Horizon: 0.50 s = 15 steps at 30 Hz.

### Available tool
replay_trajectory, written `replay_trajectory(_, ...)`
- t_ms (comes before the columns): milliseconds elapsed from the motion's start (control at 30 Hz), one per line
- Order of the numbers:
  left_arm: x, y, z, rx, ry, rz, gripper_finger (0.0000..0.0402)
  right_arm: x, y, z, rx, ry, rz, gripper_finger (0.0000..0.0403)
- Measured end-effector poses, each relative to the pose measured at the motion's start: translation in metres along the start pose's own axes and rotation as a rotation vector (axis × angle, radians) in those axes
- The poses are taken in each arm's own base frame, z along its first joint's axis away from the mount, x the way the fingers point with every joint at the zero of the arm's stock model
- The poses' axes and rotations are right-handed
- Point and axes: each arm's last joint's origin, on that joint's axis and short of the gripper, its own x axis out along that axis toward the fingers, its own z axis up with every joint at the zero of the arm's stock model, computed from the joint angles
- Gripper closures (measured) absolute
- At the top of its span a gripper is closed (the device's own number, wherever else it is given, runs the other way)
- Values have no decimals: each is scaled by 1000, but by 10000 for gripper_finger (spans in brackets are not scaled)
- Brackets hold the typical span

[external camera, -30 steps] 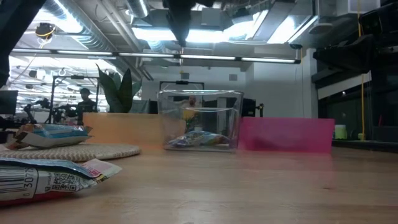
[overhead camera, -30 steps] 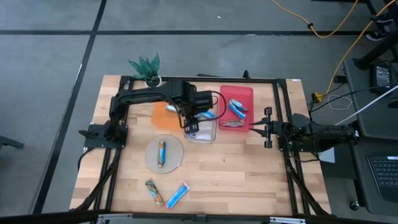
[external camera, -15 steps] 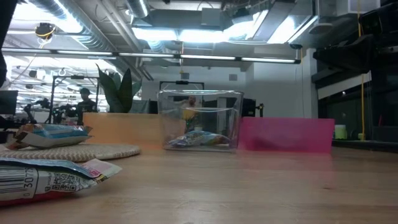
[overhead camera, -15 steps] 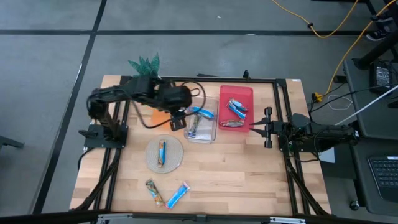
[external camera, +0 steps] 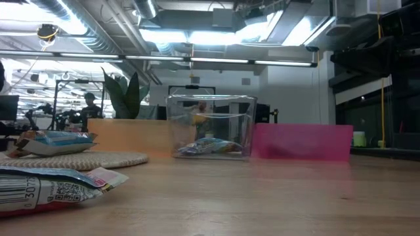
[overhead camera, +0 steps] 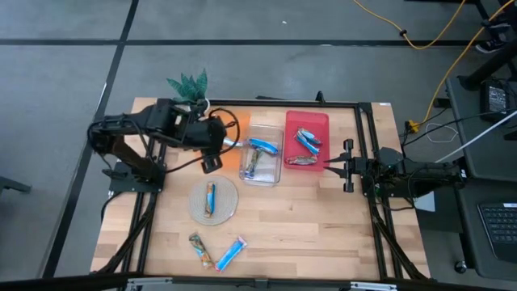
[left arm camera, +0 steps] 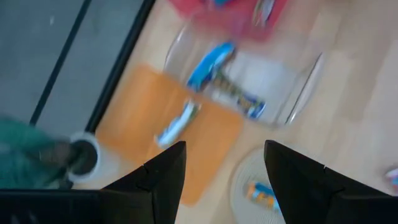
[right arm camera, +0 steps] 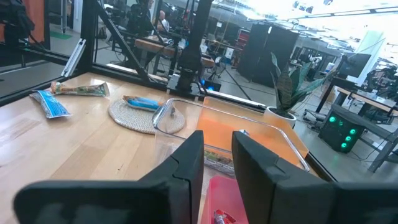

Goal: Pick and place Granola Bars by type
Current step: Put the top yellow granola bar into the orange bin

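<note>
My left gripper [overhead camera: 212, 159] hangs open above the orange mat [overhead camera: 233, 139], left of the clear box [overhead camera: 263, 157]; nothing is between its fingers [left arm camera: 166, 173]. The box holds a blue granola bar [overhead camera: 263, 146] and a tan one [overhead camera: 251, 166]. The red tray [overhead camera: 308, 139] holds several bars. One bar [left arm camera: 176, 122] lies on the orange mat. Another bar [overhead camera: 211, 196] lies on the round woven plate [overhead camera: 226, 212]. A tan bar [overhead camera: 199, 249] and a blue bar [overhead camera: 232, 253] lie near the front edge. My right gripper [overhead camera: 348, 166] waits at the table's right, its fingers a narrow gap apart and empty.
A potted plant [overhead camera: 191, 86] stands at the far left corner. Black frame rails [overhead camera: 367, 145] run along the table's sides. Bare wood lies between the woven plate and the right arm. The low view shows the clear box [external camera: 211, 128] and the pink tray [external camera: 302, 142] side by side.
My left gripper has drawn back from over the clear box toward the table's left edge and risen, turning as it went. Its fingers have stayed open and empty. The bars in the box have not moved.
</note>
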Motion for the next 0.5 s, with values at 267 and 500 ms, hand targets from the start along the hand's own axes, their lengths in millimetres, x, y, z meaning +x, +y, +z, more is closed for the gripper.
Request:
replay_trajectory(267,39,5,-55,-73,137,19,194,0,0,0,0,0,0,315)
replay_trajectory(500,84,-4,-104,-147,181,-125,194,0,0,0,0,0,0,315)
